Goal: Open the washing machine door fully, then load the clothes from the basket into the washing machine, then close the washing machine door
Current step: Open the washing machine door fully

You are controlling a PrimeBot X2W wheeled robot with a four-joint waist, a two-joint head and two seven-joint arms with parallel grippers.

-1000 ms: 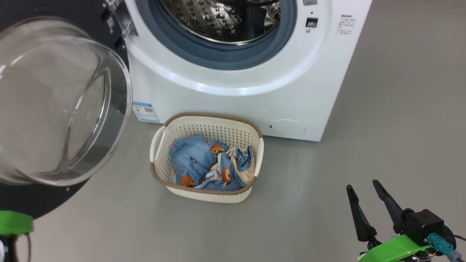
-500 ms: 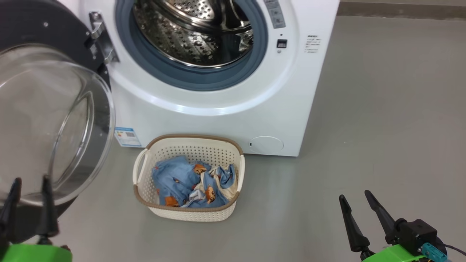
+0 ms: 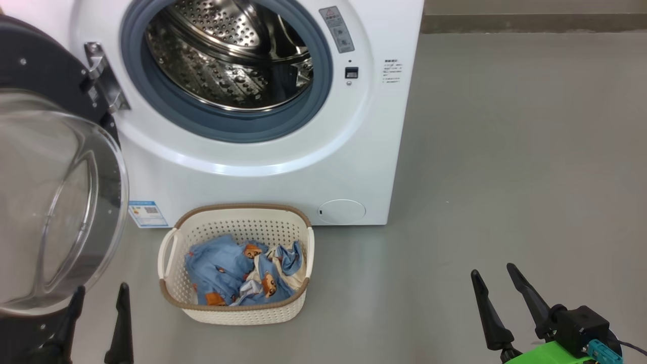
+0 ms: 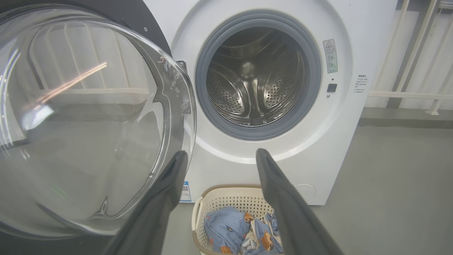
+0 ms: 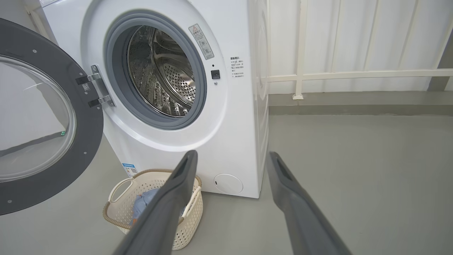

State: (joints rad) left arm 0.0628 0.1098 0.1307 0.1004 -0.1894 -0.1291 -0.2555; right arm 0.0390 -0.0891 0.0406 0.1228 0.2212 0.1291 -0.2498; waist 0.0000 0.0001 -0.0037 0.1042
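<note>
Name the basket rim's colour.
Brown, woven-look rim on the cream basket; clearest in the head view.

Shiny perforated steel drum (image 3: 222,65), clear glass door (image 3: 50,202), matt plastic basket (image 3: 237,313), soft cloth clothes (image 3: 217,268).

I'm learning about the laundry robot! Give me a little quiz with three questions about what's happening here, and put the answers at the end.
1. True or false: the washing machine door is shut.
2. Where are the clothes right now? A) in the drum B) in the basket C) on the floor
3. Fill in the blank: the fingers of the left gripper and of the right gripper are spread ____, holding nothing.

Key
1. False: it stands swung open.
2. B
3. open
</note>
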